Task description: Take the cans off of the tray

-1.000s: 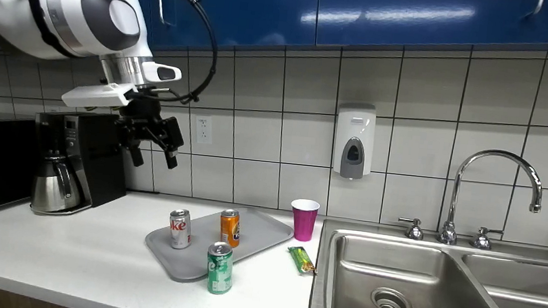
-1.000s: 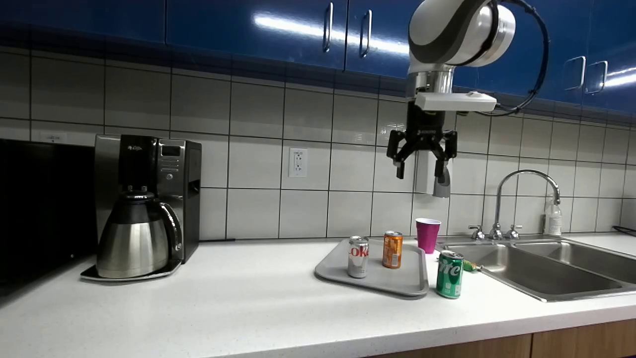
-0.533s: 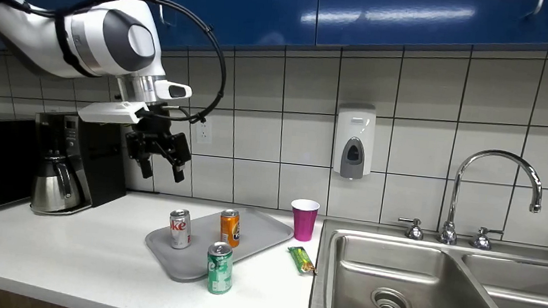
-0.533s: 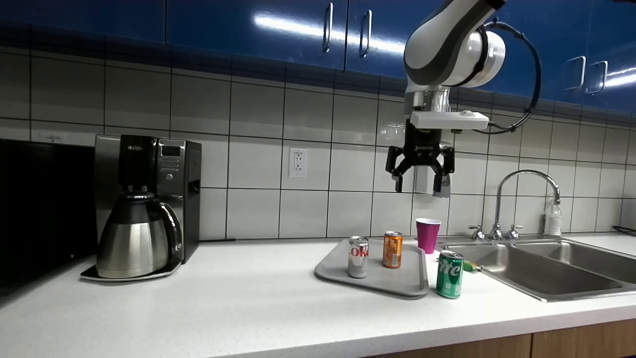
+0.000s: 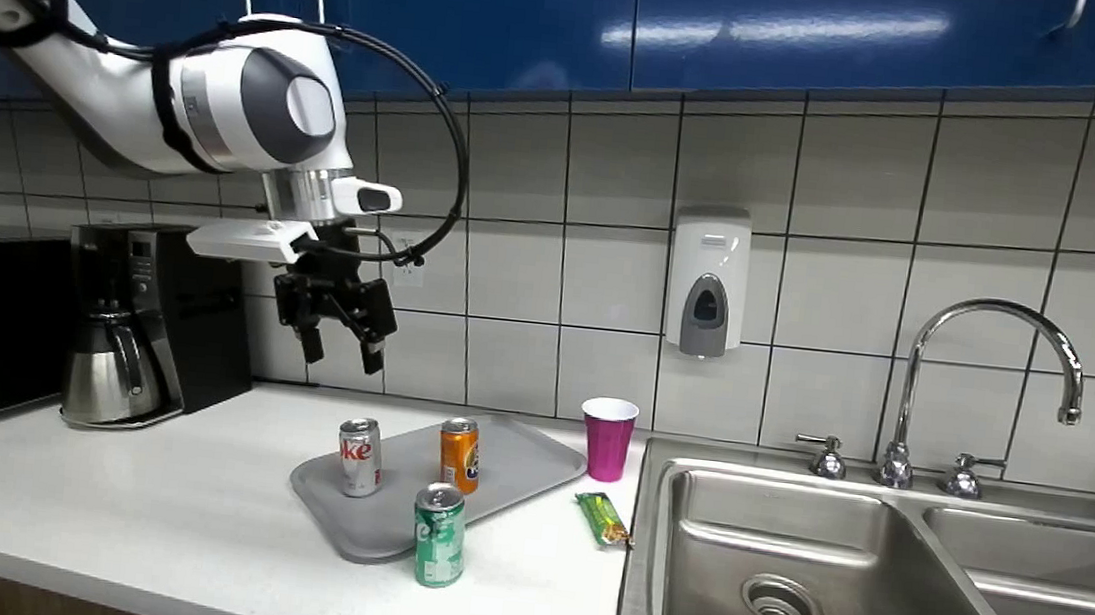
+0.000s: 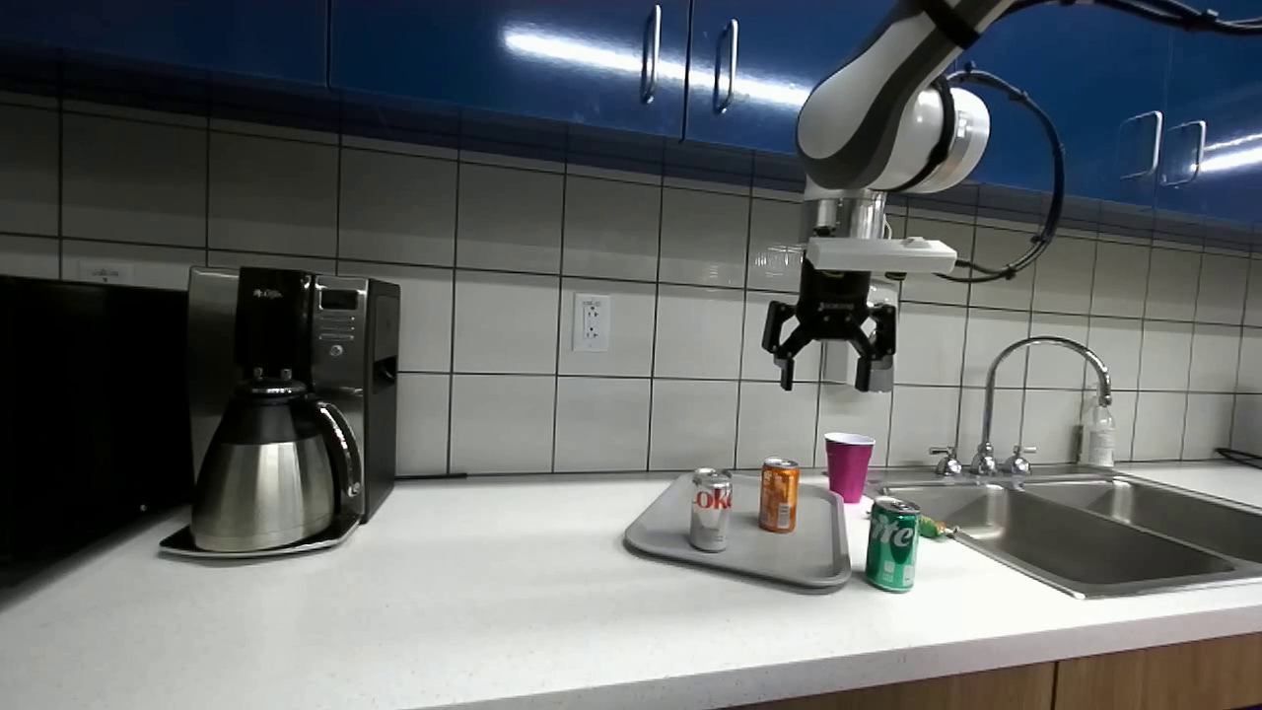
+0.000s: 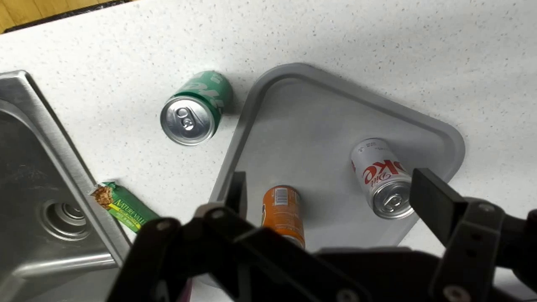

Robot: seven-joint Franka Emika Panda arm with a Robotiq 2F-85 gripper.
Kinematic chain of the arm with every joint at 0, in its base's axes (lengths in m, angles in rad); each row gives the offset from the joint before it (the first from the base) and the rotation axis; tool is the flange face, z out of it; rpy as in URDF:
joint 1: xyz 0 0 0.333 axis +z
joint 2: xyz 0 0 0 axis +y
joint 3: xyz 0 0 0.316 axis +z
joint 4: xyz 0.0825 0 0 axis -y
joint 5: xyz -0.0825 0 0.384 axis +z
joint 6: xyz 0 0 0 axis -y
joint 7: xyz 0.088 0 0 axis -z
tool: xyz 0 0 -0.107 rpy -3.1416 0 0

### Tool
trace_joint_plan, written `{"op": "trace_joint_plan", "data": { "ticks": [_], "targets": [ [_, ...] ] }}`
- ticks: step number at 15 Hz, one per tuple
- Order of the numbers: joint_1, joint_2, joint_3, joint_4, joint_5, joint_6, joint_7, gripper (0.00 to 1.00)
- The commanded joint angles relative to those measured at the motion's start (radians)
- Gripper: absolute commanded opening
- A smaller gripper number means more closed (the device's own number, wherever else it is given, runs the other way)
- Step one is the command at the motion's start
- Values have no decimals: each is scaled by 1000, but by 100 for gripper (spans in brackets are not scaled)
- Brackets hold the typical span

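Note:
The silver can with red marks (image 5: 359, 458) and the orange can (image 5: 460, 455) stand upright on the grey tray (image 5: 533, 457). They also show in the wrist view, silver (image 7: 379, 176) and orange (image 7: 283, 212). The green can (image 6: 892, 547) stands upright on the counter just beside the tray's edge; in the wrist view (image 7: 197, 107) a strip of counter shows between them. My gripper (image 6: 825, 383) is open and empty, well above the tray and touching nothing. In the wrist view its fingers (image 7: 329, 188) are wide apart, hiding the orange can's top.
A magenta cup (image 5: 608, 441) stands by the tray's back corner. A green snack bar (image 5: 602, 520) lies between tray and steel sink (image 5: 649, 558). A coffee maker (image 6: 296, 414) stands along the wall. A soap dispenser (image 5: 708, 283) hangs on the tiles; blue cabinets (image 5: 476, 9) hang above.
My arm and open gripper have moved down toward the tray, more slowly in the last half second. The cans, tray and cup have not moved.

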Motion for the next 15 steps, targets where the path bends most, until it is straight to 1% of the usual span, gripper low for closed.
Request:
{"op": "trace_joint_plan", "data": {
  "ticks": [1, 7, 15],
  "targets": [
    [-13, 65, 3, 47, -32, 22, 60, 100],
    [-12, 171, -20, 105, -43, 40, 101, 100],
    [5, 305, -63, 205, -36, 41, 102, 100]
  ]
}}
